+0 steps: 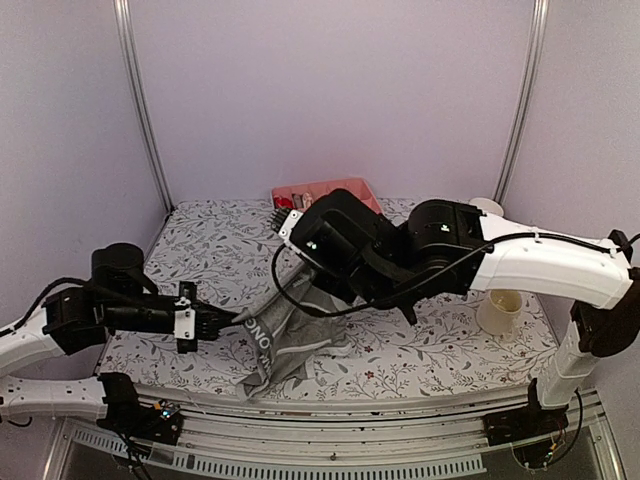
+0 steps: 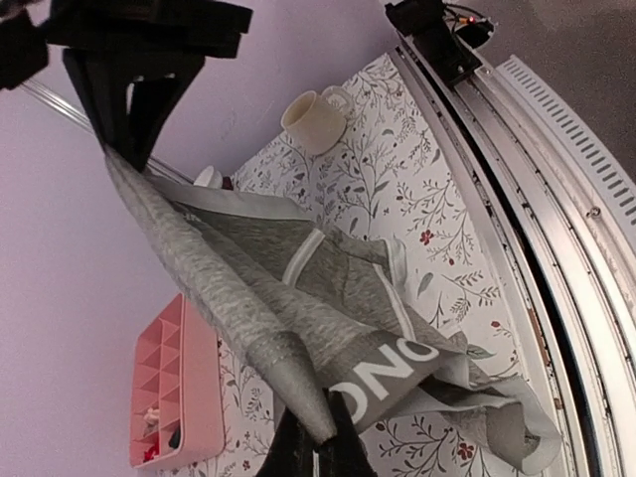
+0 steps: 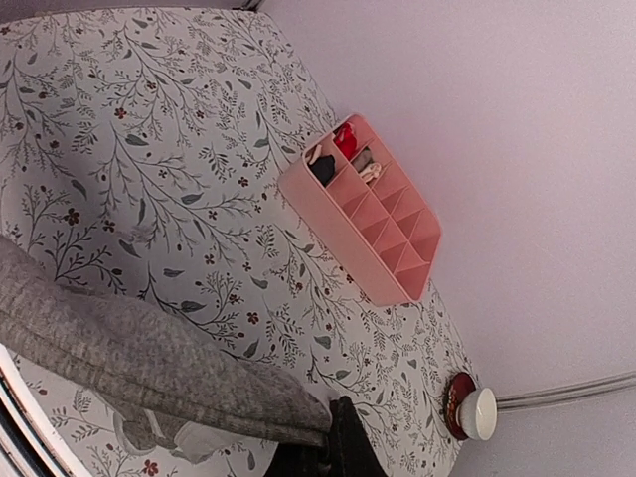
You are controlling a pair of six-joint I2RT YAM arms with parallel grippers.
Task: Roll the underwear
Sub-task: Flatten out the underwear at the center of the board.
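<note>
Pink tray (image 3: 348,253): small items in a few end cells. Your left gripper (image 1: 228,321) and right gripper (image 2: 121,154) both pinch the underwear (image 2: 248,298), which is stretched taut between them.

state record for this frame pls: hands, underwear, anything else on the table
left hand: shut on underwear, near the dark waistband
right hand: shut on underwear, raised above the table
underwear: unrolled, stretched between both hands, lower part hanging above table
pink tray: far edge, by the wall
cup: right side, upright
</note>
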